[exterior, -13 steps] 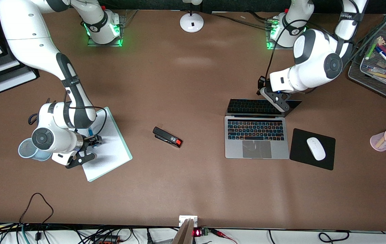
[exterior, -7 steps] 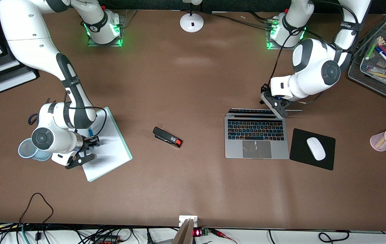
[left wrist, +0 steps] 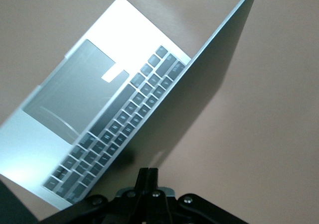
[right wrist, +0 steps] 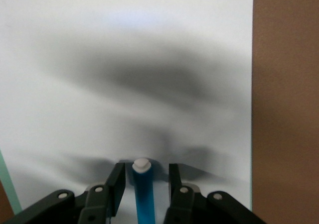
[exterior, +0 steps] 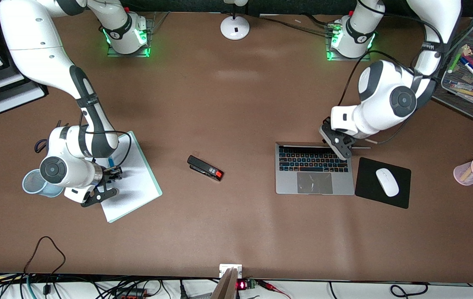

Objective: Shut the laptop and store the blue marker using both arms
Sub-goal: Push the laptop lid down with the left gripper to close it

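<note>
At the laptop (exterior: 314,169): lid partly lowered, left gripper (exterior: 341,143) pressed together, pushing.
Blue marker (right wrist: 143,194): unstored, between right gripper (right wrist: 144,181) spread fingers.

The left arm was folded down from its base at the table's left-arm end, its wrist bent low; the left gripper (exterior: 341,148) was held with fingers pressed together. The right arm was stretched out from its base and bent sharply at the elbow; the right gripper (right wrist: 144,176) was pointed downward, its fingers (right wrist: 117,183) set slightly apart.
</note>
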{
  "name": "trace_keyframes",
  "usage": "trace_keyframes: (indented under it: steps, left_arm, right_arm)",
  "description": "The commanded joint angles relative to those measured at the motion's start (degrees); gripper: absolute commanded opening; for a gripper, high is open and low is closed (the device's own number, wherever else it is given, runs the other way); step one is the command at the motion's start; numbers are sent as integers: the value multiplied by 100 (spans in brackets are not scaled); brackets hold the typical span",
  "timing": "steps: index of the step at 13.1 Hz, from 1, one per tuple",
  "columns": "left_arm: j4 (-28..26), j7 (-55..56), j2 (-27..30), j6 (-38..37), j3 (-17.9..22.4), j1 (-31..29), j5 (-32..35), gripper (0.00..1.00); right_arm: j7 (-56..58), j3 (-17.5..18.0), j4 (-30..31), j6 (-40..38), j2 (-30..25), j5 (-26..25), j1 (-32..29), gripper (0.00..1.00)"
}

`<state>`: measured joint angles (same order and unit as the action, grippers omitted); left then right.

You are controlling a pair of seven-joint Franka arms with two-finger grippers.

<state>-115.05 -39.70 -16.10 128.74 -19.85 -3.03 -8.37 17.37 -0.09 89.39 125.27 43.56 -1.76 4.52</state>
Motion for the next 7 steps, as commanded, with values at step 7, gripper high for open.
trace_keyframes:
  steps: [7]
  left_arm:
    - [975, -38, -1035, 371, -10, -4, 635, 0]
  right_arm:
    - [73, 35, -9, 24, 12, -53, 5, 20]
